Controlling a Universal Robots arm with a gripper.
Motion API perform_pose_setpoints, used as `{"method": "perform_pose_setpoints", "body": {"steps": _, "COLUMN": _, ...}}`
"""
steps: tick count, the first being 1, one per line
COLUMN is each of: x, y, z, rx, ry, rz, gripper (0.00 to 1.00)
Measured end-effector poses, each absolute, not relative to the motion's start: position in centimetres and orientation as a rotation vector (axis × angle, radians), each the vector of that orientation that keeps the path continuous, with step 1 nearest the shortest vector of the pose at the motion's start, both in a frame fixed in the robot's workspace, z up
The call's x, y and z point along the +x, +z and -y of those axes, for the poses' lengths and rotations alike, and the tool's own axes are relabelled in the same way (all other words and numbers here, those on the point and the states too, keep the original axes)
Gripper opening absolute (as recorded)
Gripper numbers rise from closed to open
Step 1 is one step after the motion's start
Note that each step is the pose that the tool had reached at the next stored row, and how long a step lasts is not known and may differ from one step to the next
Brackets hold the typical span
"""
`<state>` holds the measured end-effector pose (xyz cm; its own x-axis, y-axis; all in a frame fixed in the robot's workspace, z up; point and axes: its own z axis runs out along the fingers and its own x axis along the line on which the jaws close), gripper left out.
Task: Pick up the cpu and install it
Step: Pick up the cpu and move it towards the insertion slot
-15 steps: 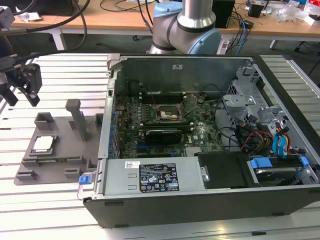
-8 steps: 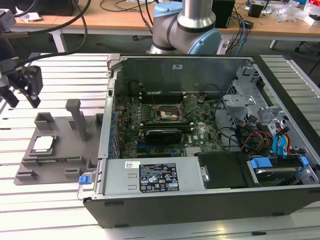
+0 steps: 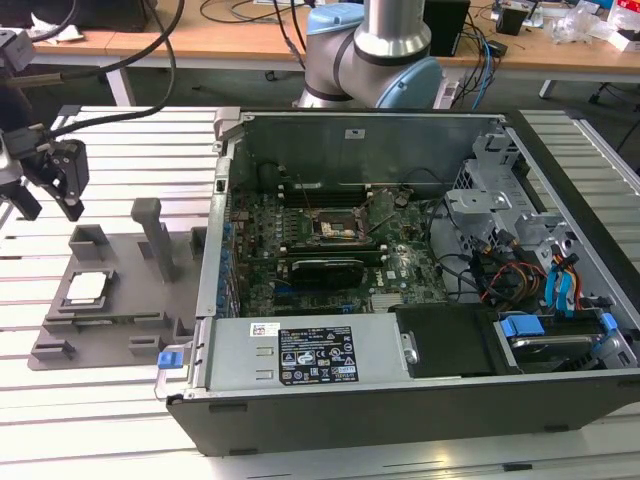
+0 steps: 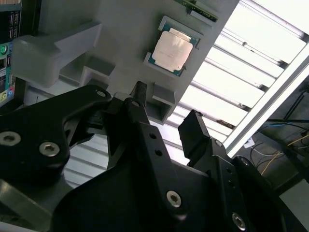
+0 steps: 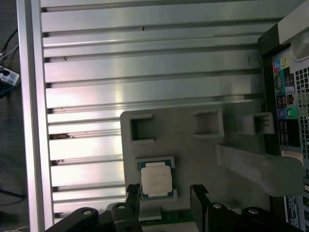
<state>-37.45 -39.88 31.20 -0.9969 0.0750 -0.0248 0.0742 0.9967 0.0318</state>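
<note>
The cpu [image 3: 85,288] is a small square chip with a silver-grey top. It lies flat in a recess of the grey plastic tray [image 3: 120,330] on the exterior view's left. My gripper [image 3: 48,203] hangs open and empty above the tray's far left corner, apart from the chip. Both wrist views show the cpu [image 4: 175,48] [image 5: 156,181] just beyond my black fingertips [image 4: 140,94] [image 5: 133,192], with nothing between them. The black socket [image 3: 338,228] sits on the motherboard inside the open computer case [image 3: 400,400].
Upright grey posts [image 3: 155,235] rise from the tray beside the chip. The case's metal side wall [image 3: 215,250] stands right of the tray. Ribbed aluminium table slats [image 5: 145,63] surround the tray. The arm's base [image 3: 375,55] stands behind the case.
</note>
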Motion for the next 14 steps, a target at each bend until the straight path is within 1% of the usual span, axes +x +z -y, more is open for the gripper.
{"method": "perform_pose_setpoints", "body": {"steps": 14, "x": -37.4, "y": 29.9, "z": 39.9, "rx": 0.116, "ry": 0.048, "rz": -3.113, "gripper": 0.55}}
